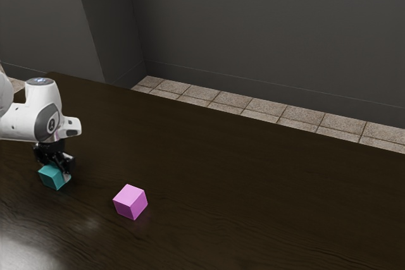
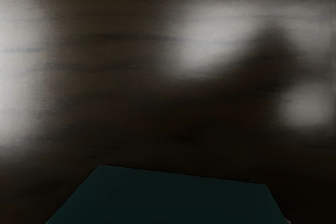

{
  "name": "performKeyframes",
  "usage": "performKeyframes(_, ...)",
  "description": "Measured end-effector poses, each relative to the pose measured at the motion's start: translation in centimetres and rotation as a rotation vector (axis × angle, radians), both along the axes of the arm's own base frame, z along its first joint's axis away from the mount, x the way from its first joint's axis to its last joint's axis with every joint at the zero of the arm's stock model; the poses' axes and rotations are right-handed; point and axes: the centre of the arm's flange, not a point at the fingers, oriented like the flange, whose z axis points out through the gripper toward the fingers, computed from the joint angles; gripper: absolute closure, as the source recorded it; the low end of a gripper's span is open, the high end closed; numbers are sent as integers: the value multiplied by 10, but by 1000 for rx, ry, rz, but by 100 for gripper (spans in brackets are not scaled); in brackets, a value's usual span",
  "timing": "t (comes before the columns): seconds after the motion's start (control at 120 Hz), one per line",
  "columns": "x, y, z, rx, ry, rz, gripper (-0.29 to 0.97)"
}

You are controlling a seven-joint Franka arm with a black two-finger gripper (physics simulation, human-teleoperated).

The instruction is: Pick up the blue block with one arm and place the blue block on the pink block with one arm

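Right now you are looking at the white arm (image 1: 31, 118) reaching down onto the dark wooden counter (image 1: 253, 175), well off to the exterior view's left of the pink block (image 1: 130, 202). Its black gripper (image 1: 56, 164) is sitting directly on top of the blue block (image 1: 52, 177), and the fingers (image 1: 66, 164) are pressing against that block from two sides, so you are seeing them clamped on it. The blue block, teal in shade, is sitting low at the counter surface; whether it is resting on the wood or hanging just above it cannot be told. It is lying apart from the pink block, a little farther back than it. The pink block is standing alone on bare counter, nothing touching it. Through the wrist camera you are getting the blue block (image 2: 168, 198) as a dark teal face just under the hand, with glossy counter wood (image 2: 105, 77) and pale glare patches beyond it. Far behind the pink block, a strip of tiled floor (image 1: 285, 115) is running along a grey wall (image 1: 266, 23).
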Motion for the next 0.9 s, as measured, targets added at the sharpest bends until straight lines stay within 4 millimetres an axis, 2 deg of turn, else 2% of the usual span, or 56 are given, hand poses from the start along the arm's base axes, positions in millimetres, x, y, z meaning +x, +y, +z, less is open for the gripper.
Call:
performKeyframes(0.15, 5, -12, 24, -45, -23, 11, 37)
performKeyframes(0.333, 35, -66, 59, -111, -71, -47, 42)
performKeyframes(0.458, 45, -101, 78, -145, -83, -99, 43)
performKeyframes(0.592, 48, -135, 102, -181, -90, -153, 44)
performKeyframes(0.767, 43, -153, 132, -221, -85, -190, 44)
performKeyframes(0.9, 45, -187, 135, -245, -45, -251, 44)
